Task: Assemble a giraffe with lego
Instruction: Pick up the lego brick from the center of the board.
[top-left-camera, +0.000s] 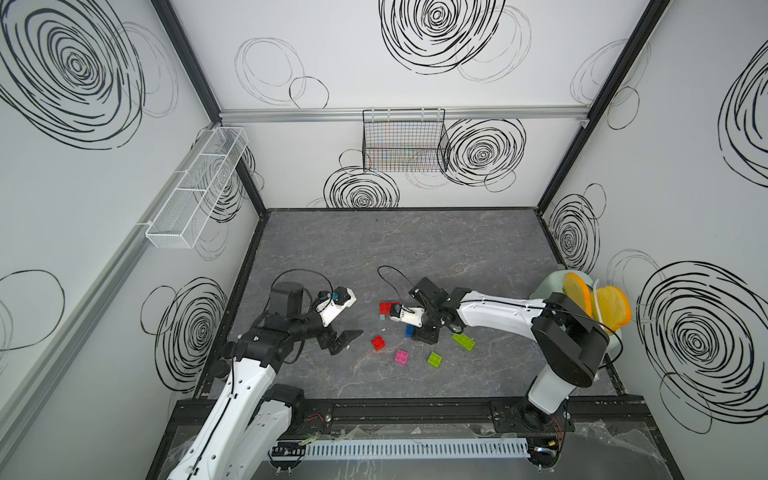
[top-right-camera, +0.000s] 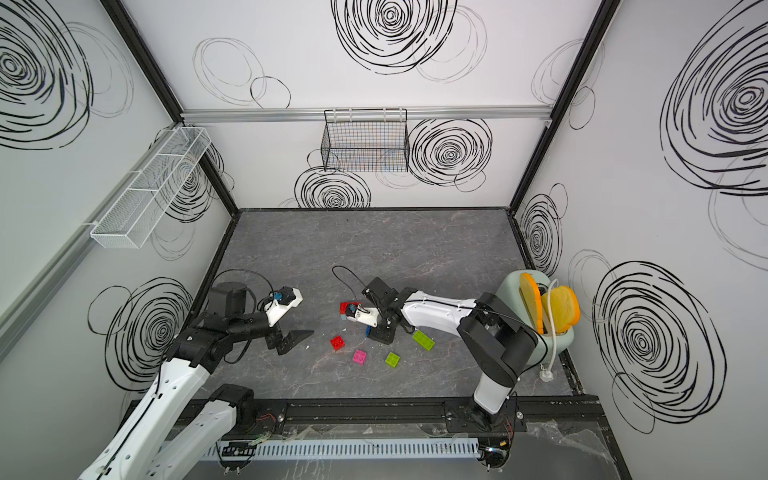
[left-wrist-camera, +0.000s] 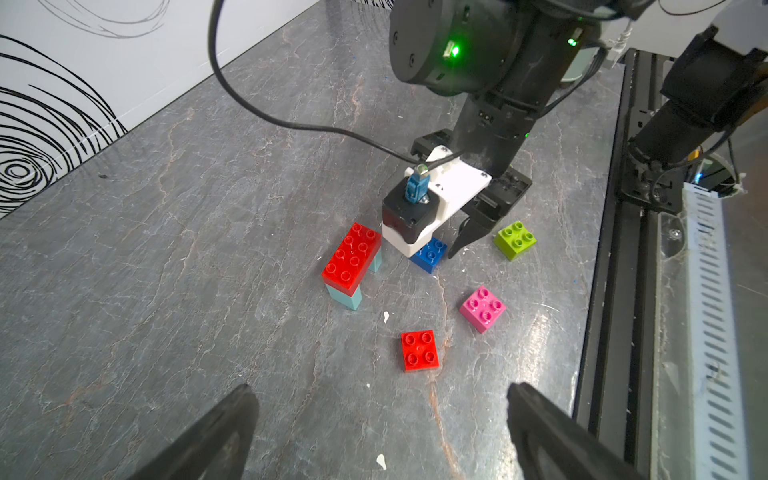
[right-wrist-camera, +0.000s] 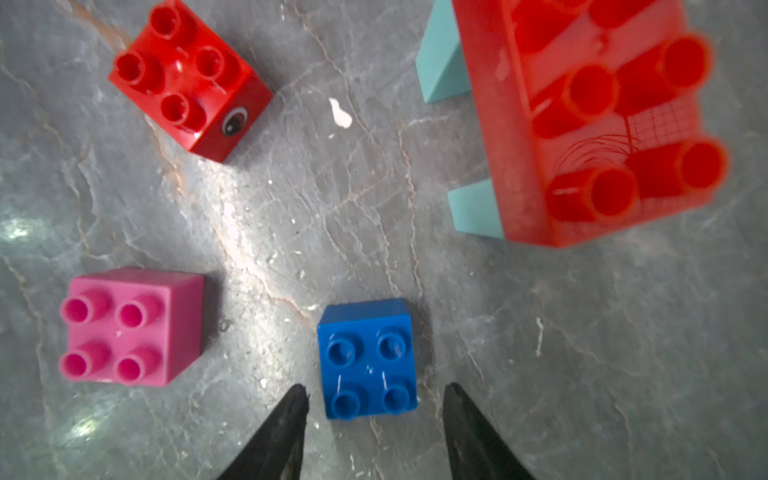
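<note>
The blue brick (right-wrist-camera: 368, 359) lies studs up on the grey table (top-left-camera: 415, 249), and the right claw (right-wrist-camera: 376, 390) stands low over it. Its two black fingers (right-wrist-camera: 286, 436) are about half apart, one on each side of the brick. A thin strip of table shows between each tip and the brick, so the claw is around it but does not clamp it.

Just beside the blue brick, on the side toward the back wall, stands the giraffe (left-wrist-camera: 351, 257). It is only a body on legs: a long red brick (right-wrist-camera: 590, 124) pressed on two cyan bricks (left-wrist-camera: 345, 297), upright and level.

The other pieces lie loose around the blue brick, each apart from the others, all studs up. The red brick with an eye (right-wrist-camera: 187, 79) is near it on the left arm's side. The pink brick (right-wrist-camera: 133, 328) and the small lime brick (left-wrist-camera: 515, 240) are near it toward the front edge. The long lime brick (top-left-camera: 464, 341) is near it on the right arm's side.

The left claw (left-wrist-camera: 378, 432) is well apart from the blue brick. It is wide open above the table and holds nothing.

Far from the blue brick, at the right wall, a toaster (top-right-camera: 509, 286) carries yellow toast (top-right-camera: 563, 309).
</note>
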